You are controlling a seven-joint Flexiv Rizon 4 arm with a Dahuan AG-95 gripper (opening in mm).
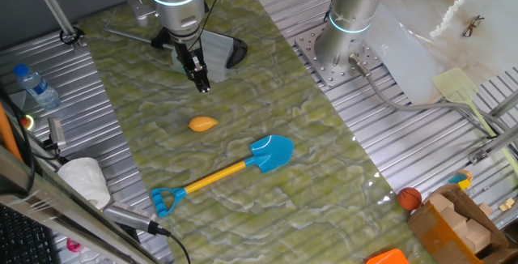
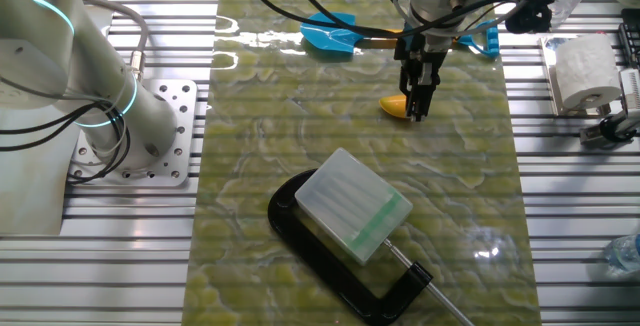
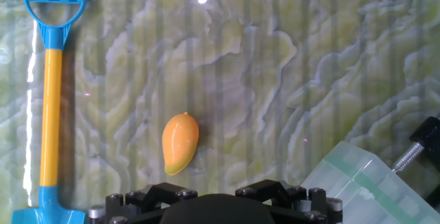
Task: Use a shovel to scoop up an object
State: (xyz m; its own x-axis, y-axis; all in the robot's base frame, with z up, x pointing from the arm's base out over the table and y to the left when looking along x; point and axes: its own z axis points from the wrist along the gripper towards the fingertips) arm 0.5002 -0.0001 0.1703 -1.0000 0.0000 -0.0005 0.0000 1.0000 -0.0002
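The shovel lies flat on the green mat, with its blue blade to the right, its yellow shaft and its blue D-end to the lower left. It also shows in the other fixed view and at the left edge of the hand view. The object, a small orange-yellow oval lump, lies on the mat between the shovel and my gripper. My gripper hangs above the mat, just short of the object, with its fingers wide open and empty. The hand view shows the object below centre; my fingers show at the bottom edge there.
A black C-clamp with a translucent box lies on the mat behind my gripper. A second arm's base stands at the mat's edge. A water bottle, a paper roll, an orange ball and a pale green spatula lie off the mat.
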